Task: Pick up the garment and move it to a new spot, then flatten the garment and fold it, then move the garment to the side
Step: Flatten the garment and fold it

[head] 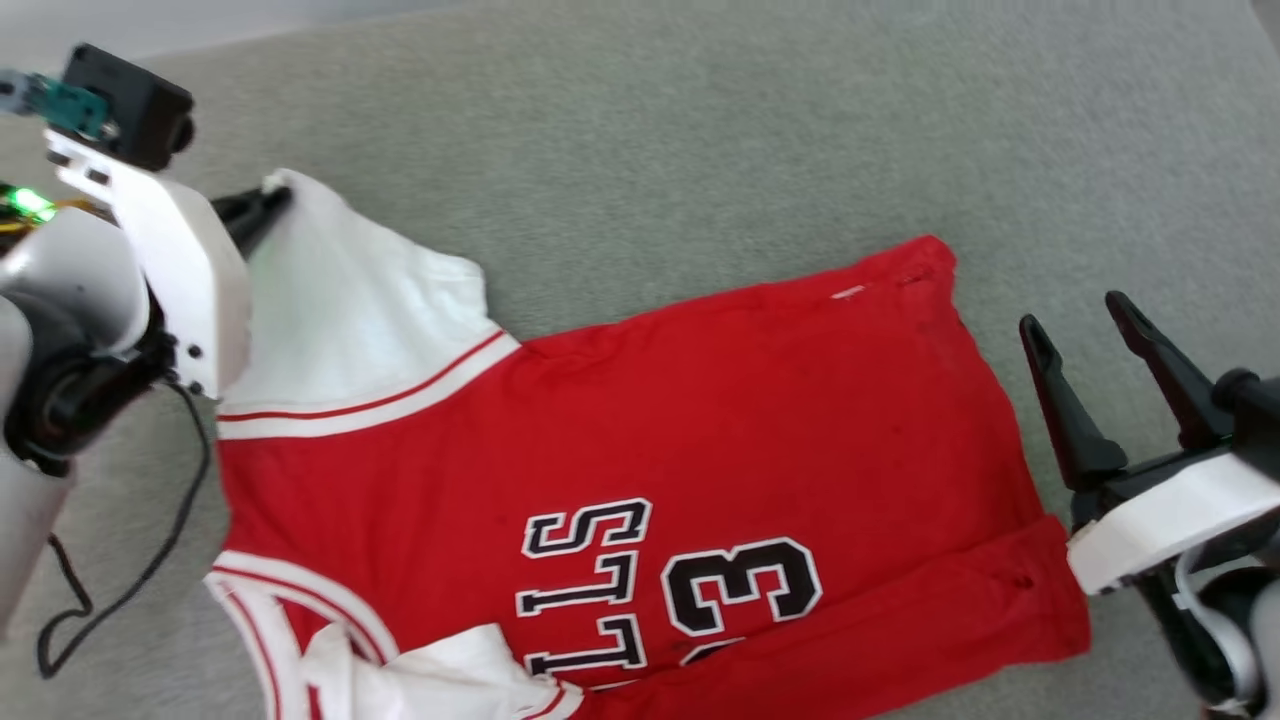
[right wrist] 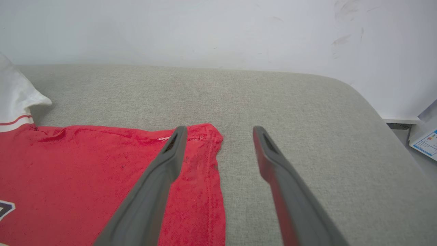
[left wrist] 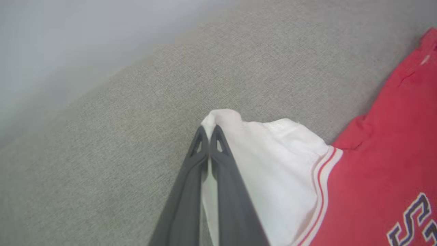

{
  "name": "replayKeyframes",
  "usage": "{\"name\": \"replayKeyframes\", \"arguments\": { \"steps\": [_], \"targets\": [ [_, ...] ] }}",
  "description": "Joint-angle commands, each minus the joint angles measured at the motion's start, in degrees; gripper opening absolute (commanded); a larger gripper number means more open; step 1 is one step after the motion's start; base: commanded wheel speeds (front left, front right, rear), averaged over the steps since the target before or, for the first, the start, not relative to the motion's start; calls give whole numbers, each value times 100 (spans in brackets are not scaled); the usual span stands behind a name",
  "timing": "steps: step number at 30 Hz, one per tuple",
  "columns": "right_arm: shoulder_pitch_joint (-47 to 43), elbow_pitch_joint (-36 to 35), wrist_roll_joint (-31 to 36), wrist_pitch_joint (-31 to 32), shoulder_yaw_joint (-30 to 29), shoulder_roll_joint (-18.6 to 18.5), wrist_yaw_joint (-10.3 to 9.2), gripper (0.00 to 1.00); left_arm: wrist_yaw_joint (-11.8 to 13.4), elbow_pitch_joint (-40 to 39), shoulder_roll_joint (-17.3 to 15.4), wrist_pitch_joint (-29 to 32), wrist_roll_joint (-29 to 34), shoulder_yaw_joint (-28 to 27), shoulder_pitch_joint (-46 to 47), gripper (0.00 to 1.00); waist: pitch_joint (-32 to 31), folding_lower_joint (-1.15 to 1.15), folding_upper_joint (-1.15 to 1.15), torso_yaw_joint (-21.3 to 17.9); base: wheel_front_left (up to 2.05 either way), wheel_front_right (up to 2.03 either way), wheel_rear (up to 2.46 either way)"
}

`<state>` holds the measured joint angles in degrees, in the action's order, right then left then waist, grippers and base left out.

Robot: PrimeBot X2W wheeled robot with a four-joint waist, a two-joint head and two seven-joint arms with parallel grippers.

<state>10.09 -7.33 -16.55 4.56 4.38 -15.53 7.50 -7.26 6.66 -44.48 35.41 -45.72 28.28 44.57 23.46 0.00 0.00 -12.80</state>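
Cloth makes up the garment, a red shirt lying spread out across the lower middle of the head view. At the bottom of that view, nearest the camera, it has black letters with white edges and a big number 3, all turned on their side. A curved band of red and white stripes sits at the lower left, with a lump of white cloth beside it. The red part looks soft and a bit fuzzy, with small wrinkles and a stitched hem down its right edge. Higher up on the left, a white sleeve joins the red along a white band with a thin red line.

The left gripper, at the upper left, has its two dark fingers pressed tight together on the tip of the sleeve. The white cloth stands up in a little peak there.

The right gripper, at the right edge, has its fingers spread wide and holds nothing. It hangs by the far right corner of the shirt.

The shirt rests on a grey-green cushion with a rough woven top and a rounded far edge. Behind it is a plain white wall with faint marks. Some papers peek in at the right edge.
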Motion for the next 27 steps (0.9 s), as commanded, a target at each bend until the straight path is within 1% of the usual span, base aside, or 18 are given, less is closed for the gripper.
{"name": "replayKeyframes", "arguments": {
  "steps": [1,4,5,7,9,11,12,13,14,15,18,21,27],
  "targets": [
    [23,-35,-71,107,20,-72,-2,100,-10,-34,16,-52,-36,7,-83,0,-242,0,0,275,0,0,0],
    [158,-128,-225,913,56,-496,-2,100,-15,-287,41,-234,-45,132,-192,0,-359,0,0,535,0,0,0],
    [226,-158,-440,1601,145,-776,-2,100,-17,-510,33,-356,-51,204,-264,0,-397,0,0,691,0,0,0],
    [322,-233,-563,2301,206,-1107,-3,100,-15,-745,-3,-457,-28,247,-350,0,-399,0,0,846,0,0,0],
    [451,-280,-781,3001,185,-1278,-2,100,-16,-1026,-33,-524,-65,275,-471,0,-364,0,0,980,0,0,0],
    [601,-334,-863,3618,119,-1499,-3,100,-14,-1362,-96,-521,-43,314,-561,0,-297,0,0,1122,0,0,0],
    [601,-334,-863,3618,119,-1499,-3,100,-14,-1362,-96,-521,-43,314,-561,0,-297,0,0,1122,0,0,0],
    [802,-321,-939,4156,44,-1564,-1,100,10,-1662,-149,-539,-14,311,-628,0,-190,0,0,1247,0,0,0],
    [900,-293,-937,4397,-20,-1595,-2,100,12,-1810,-144,-549,-22,329,-677,0,-129,0,0,1320,0,0,0],
    [900,-293,-937,4397,-20,-1595,-2,100,12,-1810,-144,-549,-22,329,-677,0,-129,0,0,1320,0,0,0],
    [1152,-123,-879,5022,-39,-1712,-2,100,44,-2142,-153,-622,17,341,-762,0,-9,0,0,1511,0,0,0],
    [1426,162,-813,5477,-108,-1755,-2,100,76,-2343,-148,-743,103,351,-845,0,119,0,0,1676,0,0,0],
    [1765,749,-703,5705,1,-1776,-2,100,93,-2609,-110,-944,264,444,-977,0,308,0,0,1941,0,0,0]
  ]
}}
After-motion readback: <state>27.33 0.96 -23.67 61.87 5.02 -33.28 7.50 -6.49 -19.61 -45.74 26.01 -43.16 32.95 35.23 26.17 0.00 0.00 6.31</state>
